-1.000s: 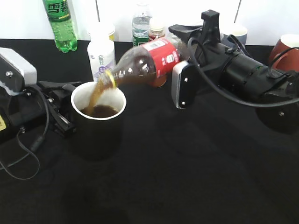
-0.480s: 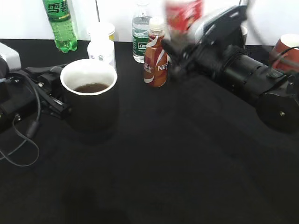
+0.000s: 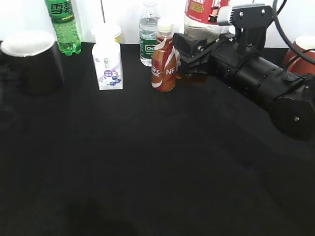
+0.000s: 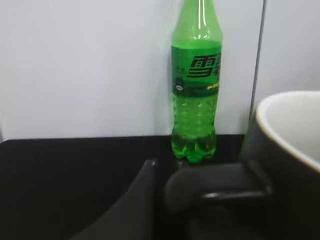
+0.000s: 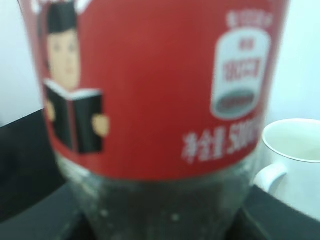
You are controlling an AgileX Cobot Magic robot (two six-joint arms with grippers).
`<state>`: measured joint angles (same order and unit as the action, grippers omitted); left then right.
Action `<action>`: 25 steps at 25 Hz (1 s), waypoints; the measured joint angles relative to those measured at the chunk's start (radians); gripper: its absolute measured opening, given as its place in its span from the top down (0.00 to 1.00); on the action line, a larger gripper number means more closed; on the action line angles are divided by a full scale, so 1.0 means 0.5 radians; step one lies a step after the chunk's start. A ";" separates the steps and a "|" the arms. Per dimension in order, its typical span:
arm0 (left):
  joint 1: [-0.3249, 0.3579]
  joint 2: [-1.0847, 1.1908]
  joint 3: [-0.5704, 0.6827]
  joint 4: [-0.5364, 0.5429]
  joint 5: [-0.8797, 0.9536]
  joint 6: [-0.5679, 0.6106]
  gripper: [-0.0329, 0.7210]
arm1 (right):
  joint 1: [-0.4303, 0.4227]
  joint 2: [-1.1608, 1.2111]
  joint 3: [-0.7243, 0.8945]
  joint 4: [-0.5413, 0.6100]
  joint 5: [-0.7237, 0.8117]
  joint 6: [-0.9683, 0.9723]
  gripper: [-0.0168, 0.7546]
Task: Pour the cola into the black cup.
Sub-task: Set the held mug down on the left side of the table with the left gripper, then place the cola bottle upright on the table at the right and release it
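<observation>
The cola bottle [image 3: 202, 14] stands upright at the back, its red label filling the right wrist view [image 5: 150, 85]; its lower part looks clear and nearly empty. My right gripper [image 3: 194, 48] is shut on its lower body. The black cup [image 3: 30, 61] is at the far left edge, blurred. In the left wrist view the cup [image 4: 290, 150] shows its white inside, and its black loop handle [image 4: 220, 185] lies between the jaws of my left gripper [image 4: 165, 200], which is shut on it. The left arm itself is mostly out of the exterior view.
Along the back stand a green soda bottle [image 3: 63, 24], a white bottle [image 3: 107, 64], a yellow-lidded jar [image 3: 107, 32], a water bottle [image 3: 147, 29] and the brown-orange coffee bottle [image 3: 164, 56]. A red-brown mug [image 3: 300, 49] is at the right. A white mug [image 5: 295, 160] stands behind the cola.
The cola bottle went from tilted and pouring to upright, swinging back to the right. The black cup, with cola in it, moved left and back to the table's far left.
</observation>
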<state>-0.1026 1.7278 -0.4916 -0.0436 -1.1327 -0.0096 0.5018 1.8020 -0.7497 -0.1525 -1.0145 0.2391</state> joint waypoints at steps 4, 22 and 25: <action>0.002 0.593 -0.544 0.008 -0.008 0.000 0.88 | 0.000 0.000 0.000 0.002 -0.013 0.000 0.49; -0.006 0.095 0.241 0.104 -0.148 -0.128 0.45 | -0.219 -0.110 0.205 0.446 -0.020 -0.434 0.49; -0.190 -0.163 0.376 0.121 -0.151 -0.148 0.45 | -0.377 0.108 0.197 0.487 -0.184 -0.462 0.49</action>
<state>-0.1977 1.6465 -0.3036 0.0168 -1.2083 -0.0836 0.3135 1.8561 -0.6512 0.0909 -1.1066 0.0082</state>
